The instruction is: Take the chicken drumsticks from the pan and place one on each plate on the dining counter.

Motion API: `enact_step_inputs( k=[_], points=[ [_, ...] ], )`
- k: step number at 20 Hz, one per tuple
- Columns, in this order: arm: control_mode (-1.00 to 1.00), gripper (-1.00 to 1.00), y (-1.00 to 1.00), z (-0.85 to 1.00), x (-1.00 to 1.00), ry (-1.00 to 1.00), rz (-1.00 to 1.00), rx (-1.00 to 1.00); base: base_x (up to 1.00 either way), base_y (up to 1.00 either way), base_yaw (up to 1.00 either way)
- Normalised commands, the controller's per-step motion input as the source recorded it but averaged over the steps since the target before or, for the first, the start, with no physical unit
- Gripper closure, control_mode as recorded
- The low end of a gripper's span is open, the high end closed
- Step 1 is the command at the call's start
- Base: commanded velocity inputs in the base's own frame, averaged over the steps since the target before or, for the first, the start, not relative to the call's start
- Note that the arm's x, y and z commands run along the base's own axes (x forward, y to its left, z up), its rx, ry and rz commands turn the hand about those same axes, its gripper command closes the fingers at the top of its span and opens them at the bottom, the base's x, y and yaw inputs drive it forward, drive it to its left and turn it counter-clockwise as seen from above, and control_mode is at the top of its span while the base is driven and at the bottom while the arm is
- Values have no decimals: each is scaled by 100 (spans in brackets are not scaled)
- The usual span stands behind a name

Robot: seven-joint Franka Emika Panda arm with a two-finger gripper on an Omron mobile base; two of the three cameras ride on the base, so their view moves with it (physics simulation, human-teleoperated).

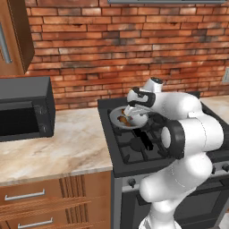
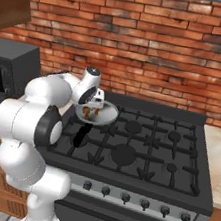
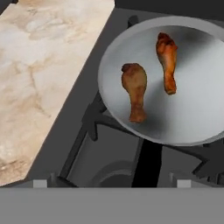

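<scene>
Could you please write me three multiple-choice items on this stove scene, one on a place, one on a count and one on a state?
1. Where does the pan stand?
A. on the stove's rear left burner, as the base views show it
B. on the marbled worktop
C. inside the microwave

2. How many chicken drumsticks lie in the pan?
A. none
B. two
C. four

3. How do the jaws of the gripper stand?
A. shut on a drumstick
B. shut on the pan's handle
C. open, holding nothing

Answers:
1 A: the base views show the pan on the black grate of the stove, at its back left corner, beside the worktop.
2 B: the hand view shows two golden-brown drumsticks lying apart, side by side, in the pan.
3 C: the finger tips sit wide apart at the bottom of the hand view, with both drumsticks untouched in the pan.
</scene>
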Motion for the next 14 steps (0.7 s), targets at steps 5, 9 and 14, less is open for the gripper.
enact_step_inputs(
  k=[5,9,14],
  points=[
    [-100,-100,30,-26,55,4,0,0,0,0,0],
    [-100,-100,2,-34,24,-1,0,0,0,0,0],
    [-100,-100,0,-49,20,-3,0,0,0,0,0]
  ],
)
